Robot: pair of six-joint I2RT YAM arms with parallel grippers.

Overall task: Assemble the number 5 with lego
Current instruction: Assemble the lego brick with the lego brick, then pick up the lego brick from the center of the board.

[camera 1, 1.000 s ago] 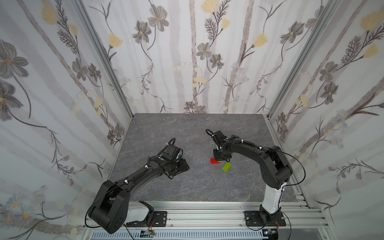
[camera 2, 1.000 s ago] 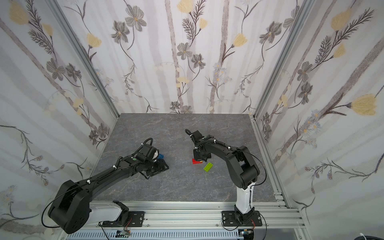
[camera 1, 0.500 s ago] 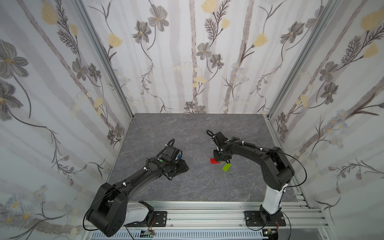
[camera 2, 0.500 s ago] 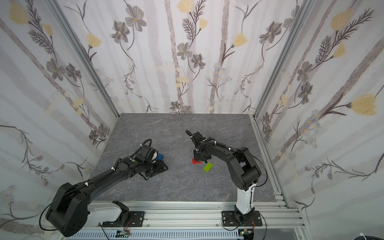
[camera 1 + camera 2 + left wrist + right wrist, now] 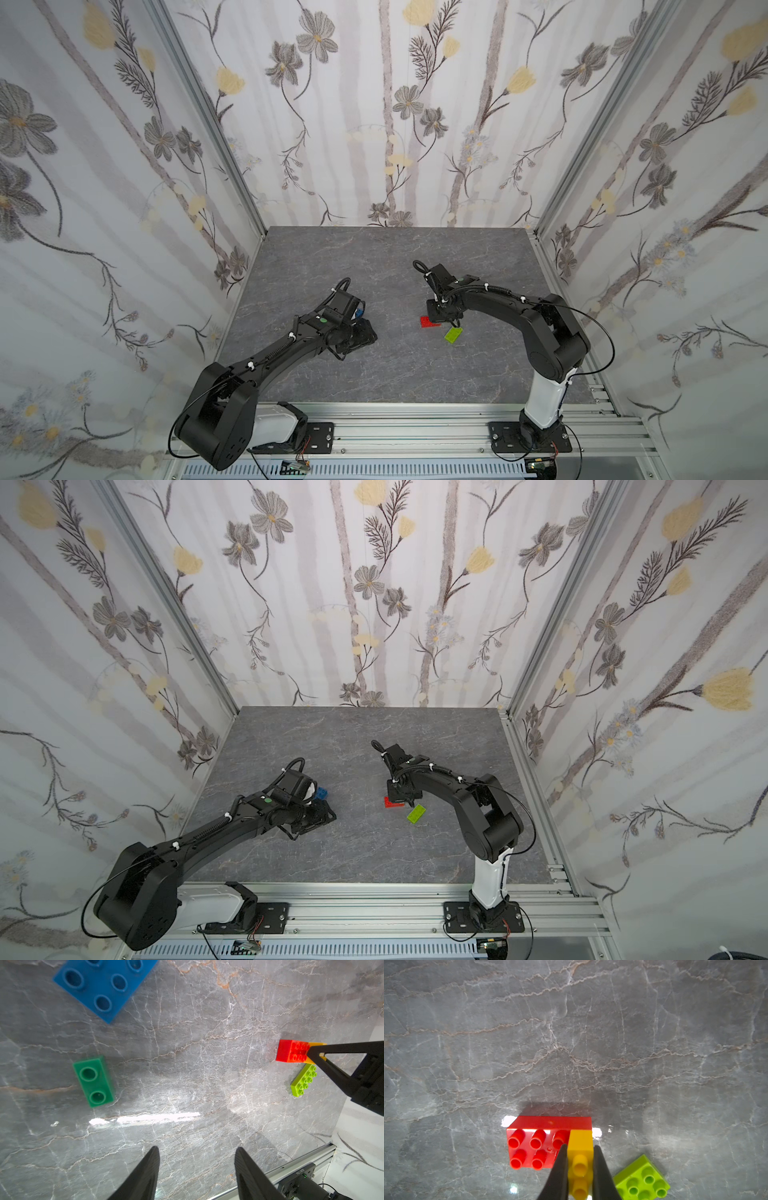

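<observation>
My right gripper point(image 5: 580, 1145) is shut on the yellow brick point(image 5: 579, 1138), which it holds across one end of the red brick point(image 5: 535, 1140) on the table. I cannot tell whether yellow is pressed onto red. The lime-green brick point(image 5: 641, 1180) lies loose beside them, and both top views show it point(image 5: 453, 334) point(image 5: 416, 813). My left gripper point(image 5: 197, 1153) is open and empty just above the table. The dark-green brick point(image 5: 93, 1081) and the blue brick point(image 5: 104, 985) lie apart in front of it. In a top view the blue brick point(image 5: 322, 793) peeks out beside the left wrist.
The grey marbled table point(image 5: 374, 257) is walled by floral panels on three sides, with an aluminium rail point(image 5: 415, 424) along the front. The left arm point(image 5: 291, 345) and right arm point(image 5: 519, 316) lean in from the front corners.
Nothing has visibly moved. My right gripper stays shut on the yellow brick at the red brick, and my left gripper stays open.
</observation>
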